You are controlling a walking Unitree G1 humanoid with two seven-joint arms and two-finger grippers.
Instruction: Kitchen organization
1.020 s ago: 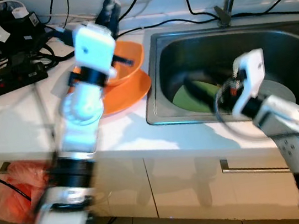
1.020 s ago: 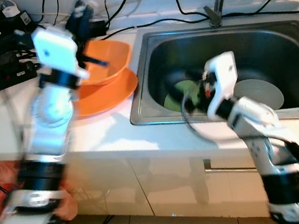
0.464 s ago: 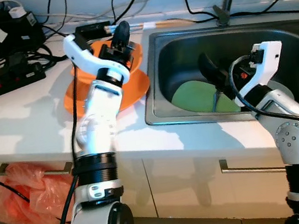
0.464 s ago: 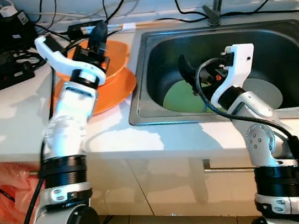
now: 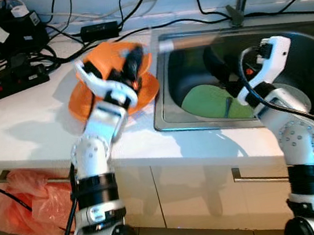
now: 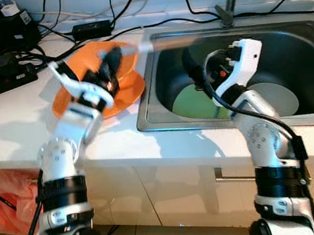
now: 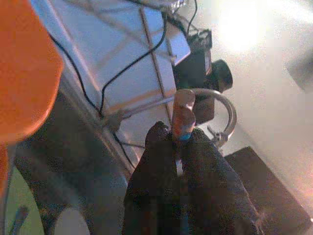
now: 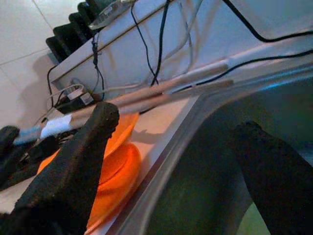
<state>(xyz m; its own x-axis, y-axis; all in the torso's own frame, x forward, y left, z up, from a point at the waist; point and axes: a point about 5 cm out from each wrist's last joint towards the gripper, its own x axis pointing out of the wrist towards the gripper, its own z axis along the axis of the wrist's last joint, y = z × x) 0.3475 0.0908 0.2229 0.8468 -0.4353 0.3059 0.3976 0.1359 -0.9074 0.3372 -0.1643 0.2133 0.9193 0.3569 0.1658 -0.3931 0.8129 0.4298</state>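
My left gripper (image 5: 132, 61) is shut on a pair of long pale sticks (image 8: 161, 90) with a white and blue band at the held end. It hovers over the orange bowl (image 5: 104, 53), which stands on an orange plate (image 5: 79, 105) on the white counter. The sticks (image 5: 184, 42) reach out blurred across the sink's left corner. In the left wrist view the black fingers (image 7: 156, 147) pinch the stick (image 7: 183, 115) near its end. My right gripper (image 5: 225, 79) is open, held over the sink above a green plate (image 5: 207, 100), just below the sticks.
The steel sink (image 5: 162, 111) also holds a grey round plate (image 5: 297, 95). A tap (image 5: 240, 0) stands behind it. Power strips and tangled black cables (image 5: 5, 80) crowd the back left of the counter. A red plastic bag (image 5: 16, 196) hangs below the counter's front edge.
My left gripper has come down with the sticks, which now cross the sink's corner. My right gripper has risen slightly and shifted back over the sink.
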